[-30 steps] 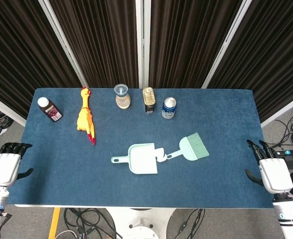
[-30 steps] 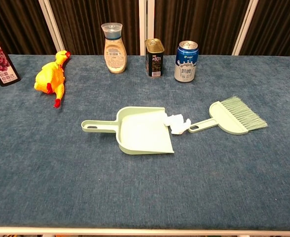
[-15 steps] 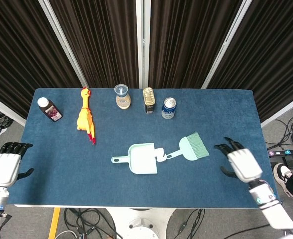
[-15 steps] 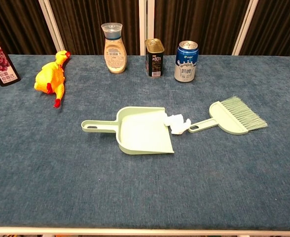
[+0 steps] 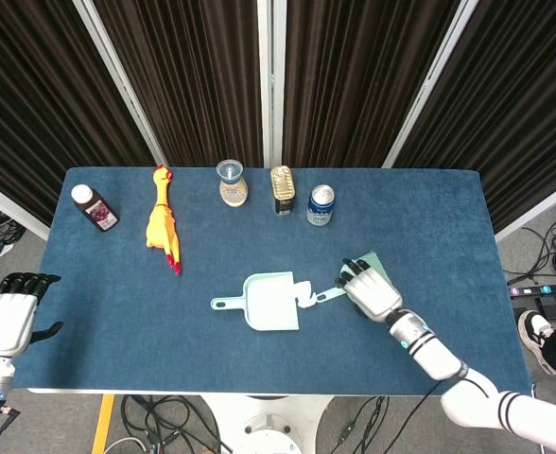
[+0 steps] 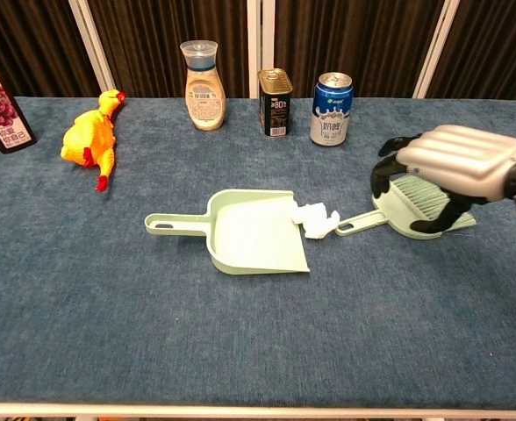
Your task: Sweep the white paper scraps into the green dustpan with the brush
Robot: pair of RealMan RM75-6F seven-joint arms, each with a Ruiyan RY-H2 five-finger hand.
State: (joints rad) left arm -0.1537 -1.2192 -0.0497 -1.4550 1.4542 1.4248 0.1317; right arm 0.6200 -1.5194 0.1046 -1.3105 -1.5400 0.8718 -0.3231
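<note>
Right hand (image 6: 447,167) moved over pale-green plastic brush (image 6: 407,208), fingers closing around it; crumpled white paper scraps (image 6: 317,217) beside dustpan (image 6: 249,232).

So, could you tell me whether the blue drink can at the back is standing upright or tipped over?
Upright: the can stands on its base on the table, top rim facing up.

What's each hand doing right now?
Left hand: open, holding nothing, beside the table edge.
Right hand: fingers closing around the green plastic brush.
</note>
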